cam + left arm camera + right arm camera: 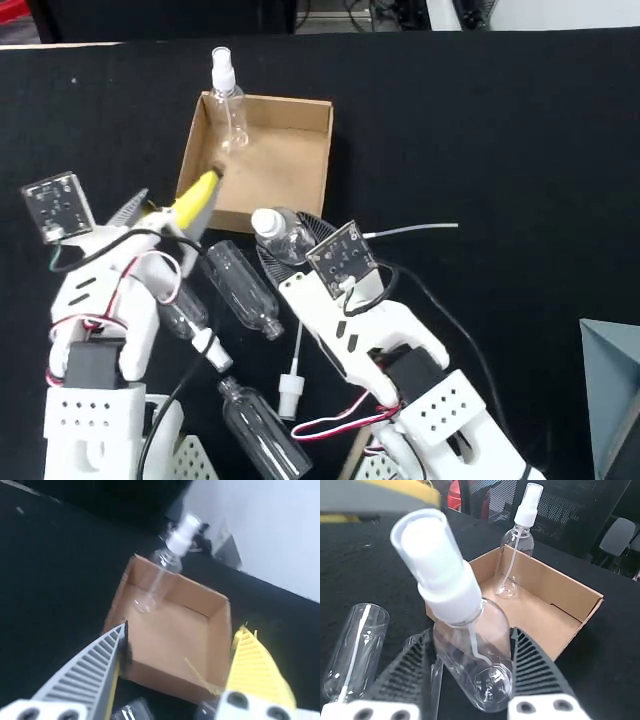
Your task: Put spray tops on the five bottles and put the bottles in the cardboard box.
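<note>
Your right gripper (470, 636) is clamped on a tilted capped bottle (475, 665), just short of the cardboard box (285, 165) near edge. Your left gripper (182, 629) hangs over the box's near-left corner, jaws wide, nothing between them. By the table (500, 150) near edge are a lying bottle (262, 435) and a loose spray top (291, 388). Further in is a third bottle (240, 288). Beside it a fourth bottle (183, 312) is half hidden under the left arm, so its cap is hard to tell. An upright bottle (228, 105) stands capped in the box's far-left corner.

Black bench (500, 150). On it: cardboard box (285, 175) just past the left hand (178, 195) tips; three bottles (240, 288) lying flat behind that hand; loose spray top (291, 385) beside them.
</note>
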Robot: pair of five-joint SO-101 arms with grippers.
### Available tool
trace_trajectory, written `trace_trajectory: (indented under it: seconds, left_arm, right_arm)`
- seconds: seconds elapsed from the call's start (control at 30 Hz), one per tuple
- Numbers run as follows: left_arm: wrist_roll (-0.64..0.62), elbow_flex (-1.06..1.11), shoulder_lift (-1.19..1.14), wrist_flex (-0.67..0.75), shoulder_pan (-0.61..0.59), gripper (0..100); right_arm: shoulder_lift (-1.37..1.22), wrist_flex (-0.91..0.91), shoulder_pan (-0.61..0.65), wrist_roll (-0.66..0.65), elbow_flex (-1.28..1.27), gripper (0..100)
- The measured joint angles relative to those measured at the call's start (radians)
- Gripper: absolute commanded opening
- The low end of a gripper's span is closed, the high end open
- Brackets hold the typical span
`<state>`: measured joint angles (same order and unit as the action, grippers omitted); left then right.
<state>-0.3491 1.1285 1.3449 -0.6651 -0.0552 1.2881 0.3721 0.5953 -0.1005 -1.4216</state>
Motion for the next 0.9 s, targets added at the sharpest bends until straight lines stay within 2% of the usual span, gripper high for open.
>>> trace_trajectory:
  seconds: [0.4, 0.63, 0.9]
  left_arm:
    - [0.029, -0.014, 0.000, 0.000, -0.149, 31]
    - [0.075, -0.012, 0.000, -0.003, -0.186, 31]
    - [0.089, -0.051, -0.052, -0.112, -0.189, 31]
  right_arm:
    - [0.000, 0.000, 0.000, 0.000, -0.011, 6.4]
    - [0.000, 0.000, 0.000, 0.000, -0.011, 6.4]
    - [0.000, 0.000, 0.000, 0.000, -0.011, 6.4]
